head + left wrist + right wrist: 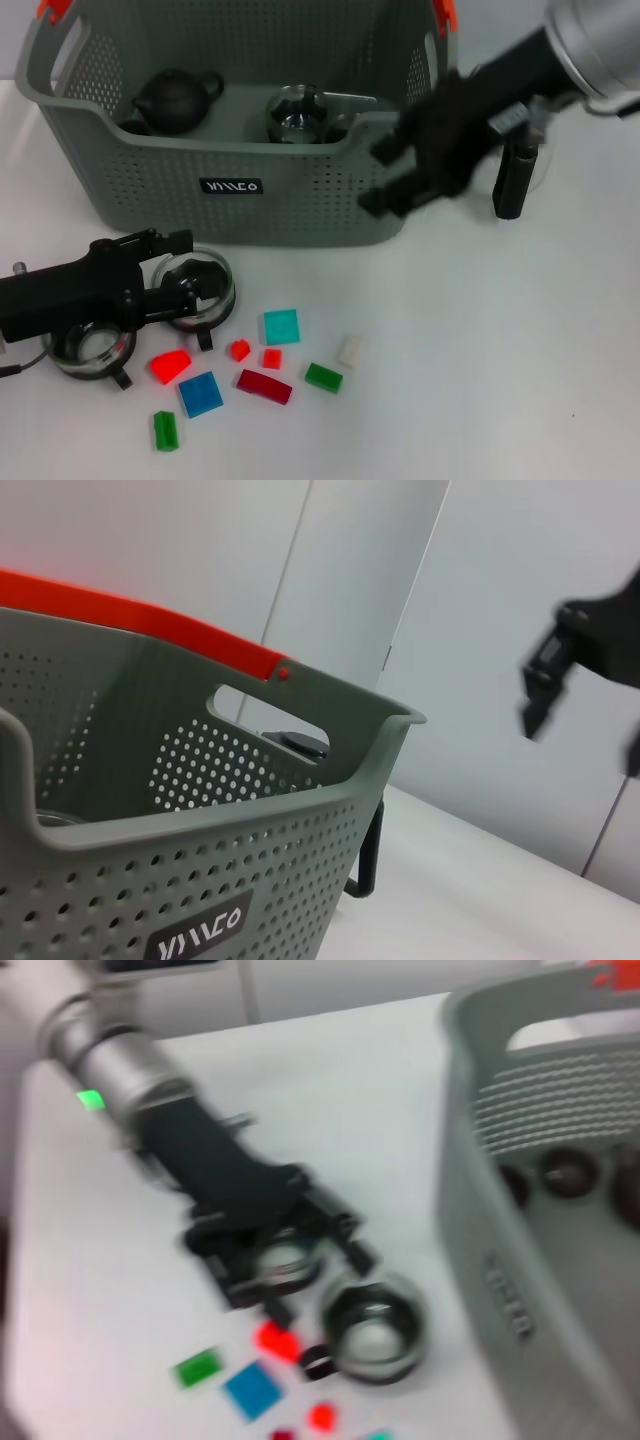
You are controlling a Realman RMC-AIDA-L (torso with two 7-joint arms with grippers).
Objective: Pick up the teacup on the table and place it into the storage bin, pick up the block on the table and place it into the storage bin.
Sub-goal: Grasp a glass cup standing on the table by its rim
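The grey storage bin stands at the back and holds a black teapot and a glass vessel. Two glass teacups sit on the table in front of it, one near the bin and one further left. My left gripper is open, well above the table, with its fingertips higher than the nearer teacup. Several coloured blocks lie beside it, among them a cyan one and a red one. My right gripper is open, empty and blurred above the bin's right front corner.
A glass teapot with a black handle stands right of the bin, behind my right arm. The bin fills the left part of the left wrist view. The right wrist view shows the bin, my left gripper and a teacup.
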